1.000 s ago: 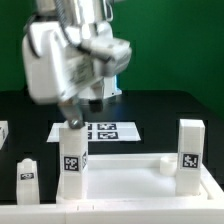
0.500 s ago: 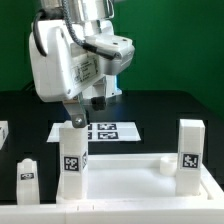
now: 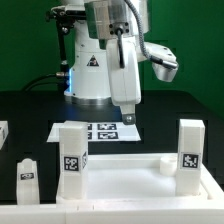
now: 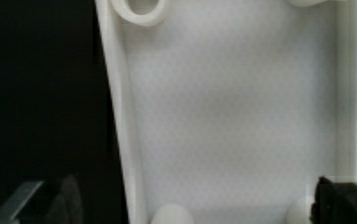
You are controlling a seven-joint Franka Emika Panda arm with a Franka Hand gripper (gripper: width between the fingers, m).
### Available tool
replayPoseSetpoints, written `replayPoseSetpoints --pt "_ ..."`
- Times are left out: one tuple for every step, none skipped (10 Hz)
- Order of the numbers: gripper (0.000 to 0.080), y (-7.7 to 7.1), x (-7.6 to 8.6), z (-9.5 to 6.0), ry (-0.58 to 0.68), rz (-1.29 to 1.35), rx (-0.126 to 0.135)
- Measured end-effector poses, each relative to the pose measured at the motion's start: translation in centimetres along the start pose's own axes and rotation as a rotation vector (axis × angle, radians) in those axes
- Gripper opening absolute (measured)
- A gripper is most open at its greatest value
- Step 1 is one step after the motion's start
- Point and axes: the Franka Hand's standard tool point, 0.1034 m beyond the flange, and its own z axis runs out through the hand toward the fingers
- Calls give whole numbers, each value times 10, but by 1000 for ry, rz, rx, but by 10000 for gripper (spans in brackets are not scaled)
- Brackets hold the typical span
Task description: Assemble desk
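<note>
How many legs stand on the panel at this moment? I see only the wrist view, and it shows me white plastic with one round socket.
Observer: Two. One leg stands upright at the exterior view's left end of the panel, and a second leg at its right end.
Operator: Is there any leg lying apart?
Observer: Yes, a loose leg lies on the black table, at the exterior view's left of the panel.
Operator: Where is the end effector?
Observer: The end effector hangs open over the panel, touching no leg.
</note>
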Motion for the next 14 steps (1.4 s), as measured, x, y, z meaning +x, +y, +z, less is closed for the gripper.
replayPoseSetpoints --pt "649 0 0 0 1 0 0" --pt "649 0 0 1 1 -1 -1" --pt "649 1 1 3 6 -5 8" --pt "649 13 6 18 35 -10 39" --pt "649 31 7 41 70 -7 47" --pt "649 40 6 63 105 -16 55" --pt "649 45 8 82 131 -21 50" --pt "649 47 10 96 151 -23 53" --pt "649 50 11 108 165 -27 53" --pt "649 51 14 113 173 -24 60" --pt "649 50 13 117 181 -12 73" --pt "649 51 8 119 183 -20 72" --pt "604 51 9 119 183 -29 71" --pt "604 51 8 119 180 -24 72"
